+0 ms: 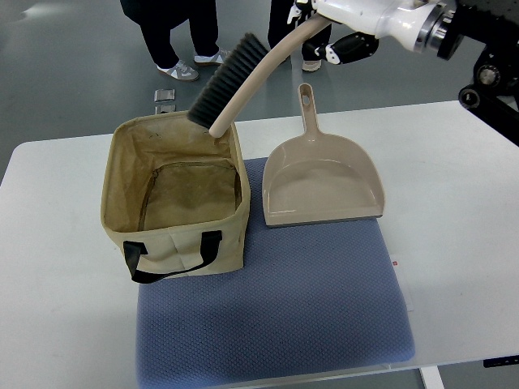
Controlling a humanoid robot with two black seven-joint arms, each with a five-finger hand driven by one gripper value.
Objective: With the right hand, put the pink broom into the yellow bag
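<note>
Right hand grips the far end of the broom's curved handle, fingers wrapped around it. That broom slants down with its dark bristle head hanging over the back rim of the bag, not yet inside. By the look of it, 1 step remains: lowering it in and letting go. Stiff, boxy canvas holds the bag open; a smooth plastic dustpan lies beside it on a blue textured mat.

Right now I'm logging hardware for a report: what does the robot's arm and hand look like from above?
The right arm has a glossy white shell ending in a silver metal ring and a black joint section. Its robot hand is mostly white with black finger parts. No left arm shows.
</note>
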